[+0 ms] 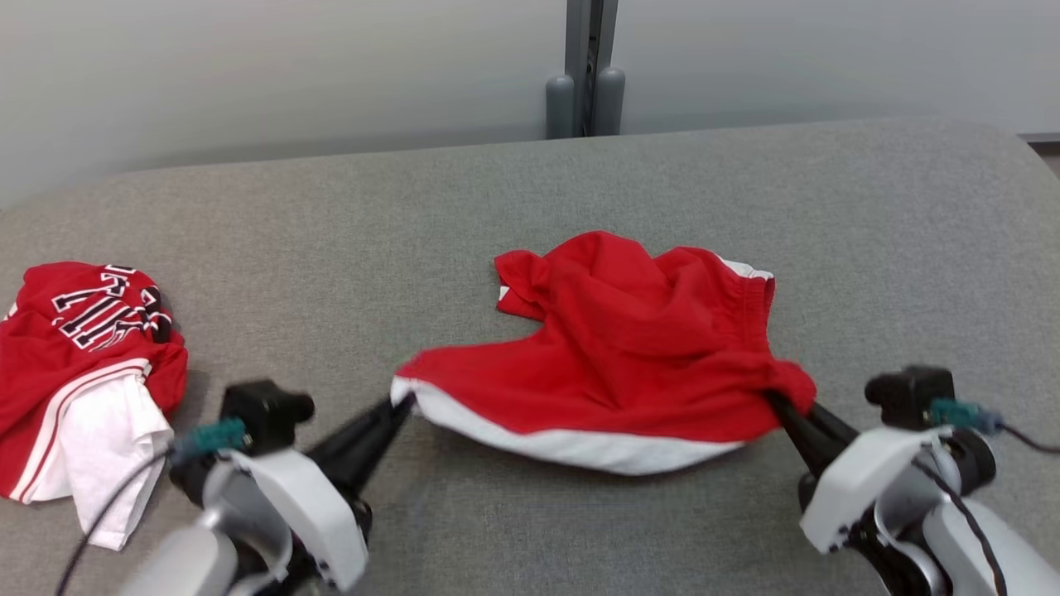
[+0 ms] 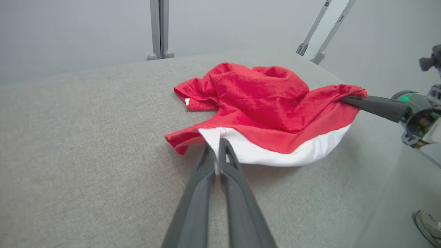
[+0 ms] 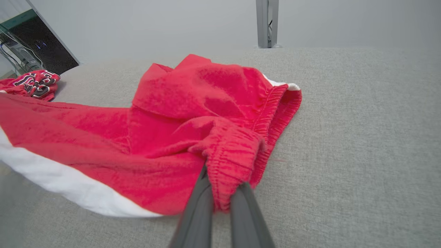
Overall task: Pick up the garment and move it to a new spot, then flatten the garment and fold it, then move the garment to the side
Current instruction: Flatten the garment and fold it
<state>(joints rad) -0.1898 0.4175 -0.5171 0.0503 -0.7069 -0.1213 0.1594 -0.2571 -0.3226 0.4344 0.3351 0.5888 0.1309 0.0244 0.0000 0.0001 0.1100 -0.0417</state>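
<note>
The garment (image 1: pixel 629 356) is a pair of red shorts with a white side stripe, lying crumpled in the middle of the grey table (image 1: pixel 530 190). My left gripper (image 1: pixel 402 404) is shut on the white-striped hem corner at the garment's left end (image 2: pixel 217 137). At the right end, my right gripper (image 1: pixel 778 401) is shut on the elastic waistband (image 3: pixel 227 162). The near edge of the garment (image 2: pixel 293 155) hangs stretched between the two grippers, lifted a little off the table. In the left wrist view the right gripper (image 2: pixel 344 100) reaches in from the right edge.
A second red garment with dark lettering and a white part (image 1: pixel 83 364) lies bunched at the table's left edge, also far left in the right wrist view (image 3: pixel 31 84). A grey post (image 1: pixel 590 66) stands behind the table. A shoe (image 2: pixel 429 224) shows on the floor at lower right.
</note>
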